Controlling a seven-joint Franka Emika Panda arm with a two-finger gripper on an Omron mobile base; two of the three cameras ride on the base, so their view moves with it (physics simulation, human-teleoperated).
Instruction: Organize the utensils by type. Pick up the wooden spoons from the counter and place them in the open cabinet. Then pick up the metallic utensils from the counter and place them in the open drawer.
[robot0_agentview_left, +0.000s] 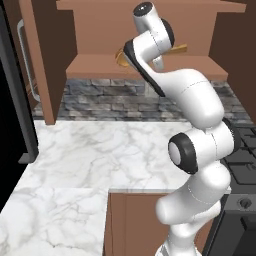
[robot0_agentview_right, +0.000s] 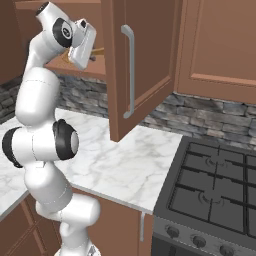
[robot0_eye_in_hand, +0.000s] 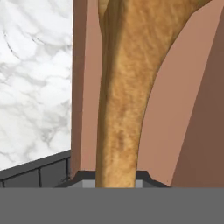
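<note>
The pincer (robot0_agentview_right: 91, 56) grips the golden-brown wooden spoon (robot0_eye_in_hand: 122, 100) by its thin handle above the brown wooden cabinet's shelf (robot0_agentview_left: 95, 65); it looks light, stiff and easily pivoted.

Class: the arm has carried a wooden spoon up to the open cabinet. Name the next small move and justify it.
Probably lower slightly and open the gripper: the golden-brown wooden spoon is gripped and already sits over the open cabinet's shelf, so releasing should leave it inside.

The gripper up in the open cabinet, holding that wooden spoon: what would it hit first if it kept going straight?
Probably the cabinet shelf just below the spoon; depth is unclear.
</note>
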